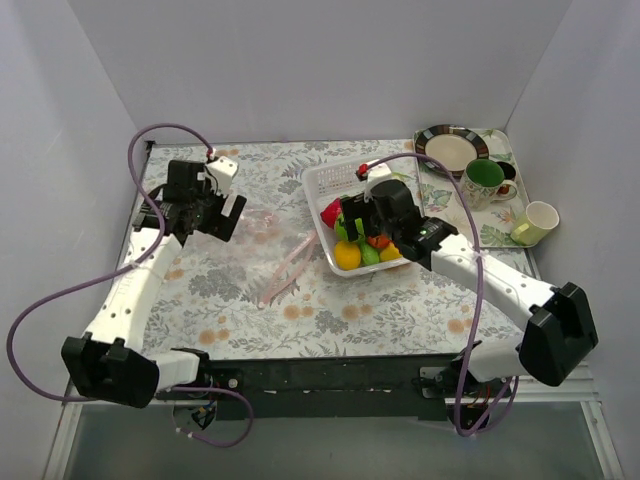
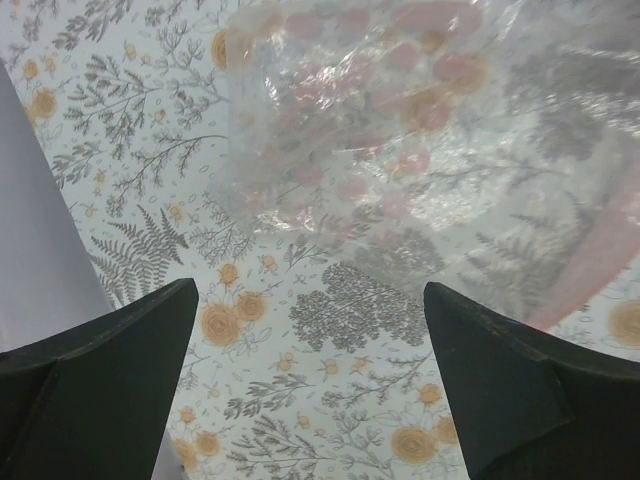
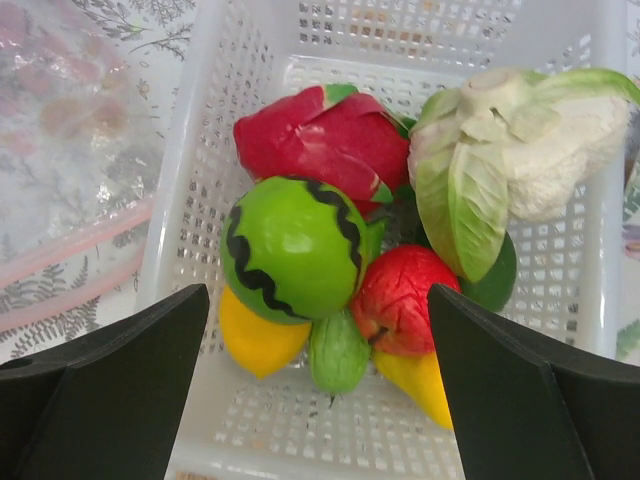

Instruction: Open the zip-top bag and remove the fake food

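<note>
Clear plastic, crumpled and floppy, marks the zip-top bag (image 1: 272,240). It lies flat on the flowered tabletop (image 1: 230,300) between the two arms, and its pink zip strip (image 1: 283,268) runs slantwise along the edge nearer the basket (image 1: 320,180).

The left hand (image 1: 222,205) hangs just beside the bag's left end, not touching it. In the left wrist view its two dark fingers (image 2: 110,360) stand wide apart with nothing between them but tabletop, and the bag lies just ahead of them.

The fake food (image 1: 358,245) is piled in the white perforated basket, right of the bag. The right wrist view shows these pieces:
- a green ball with wavy black stripes (image 3: 290,245)
- a red-pink piece (image 3: 315,135) behind it
- a whitish cauliflower with pale green leaves (image 3: 510,150)
- a red fruit (image 3: 405,295)
- a small green one (image 3: 338,352)
- two yellow pieces (image 3: 255,340) at the bottom

The right hand (image 1: 358,215) hovers over this pile, its fingers spread wide on either side and holding nothing.

At the far right corner a patterned tray (image 1: 445,205) carries a plate (image 1: 450,148), a green mug (image 1: 485,182) and a pale mug (image 1: 537,222).
</note>
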Motion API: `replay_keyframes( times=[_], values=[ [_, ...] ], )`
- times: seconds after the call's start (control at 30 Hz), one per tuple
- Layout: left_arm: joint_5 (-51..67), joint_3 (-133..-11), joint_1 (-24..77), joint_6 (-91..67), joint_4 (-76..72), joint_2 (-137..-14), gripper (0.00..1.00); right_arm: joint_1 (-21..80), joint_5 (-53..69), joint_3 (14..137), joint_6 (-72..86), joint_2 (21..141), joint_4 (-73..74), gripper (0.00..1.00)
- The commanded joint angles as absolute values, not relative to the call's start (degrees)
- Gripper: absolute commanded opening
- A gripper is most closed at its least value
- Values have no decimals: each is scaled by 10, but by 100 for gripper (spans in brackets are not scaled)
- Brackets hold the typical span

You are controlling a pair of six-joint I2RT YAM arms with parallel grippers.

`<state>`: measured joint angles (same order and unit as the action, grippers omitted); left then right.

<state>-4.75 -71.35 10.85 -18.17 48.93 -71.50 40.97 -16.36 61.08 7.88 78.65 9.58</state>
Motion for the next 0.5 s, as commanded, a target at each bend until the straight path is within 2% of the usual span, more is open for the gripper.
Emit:
replay_keyframes(
  times=[0.0, 0.17, 0.37, 0.47],
  values=[
    [54, -773, 109, -239, 559, -657, 98, 410, -192, 628, 112, 720, 177, 99],
    [98, -750, 109, -291, 574, -583, 98, 410, -203, 603, 148, 666, 254, 98],
    [84, -629, 109, -373, 527, -477, 98, 410, -185, 540, 137, 543, 245, 99],
    [87, -594, 109, -388, 484, -445, 98, 410, -181, 543, 130, 520, 267, 99]
  ],
)
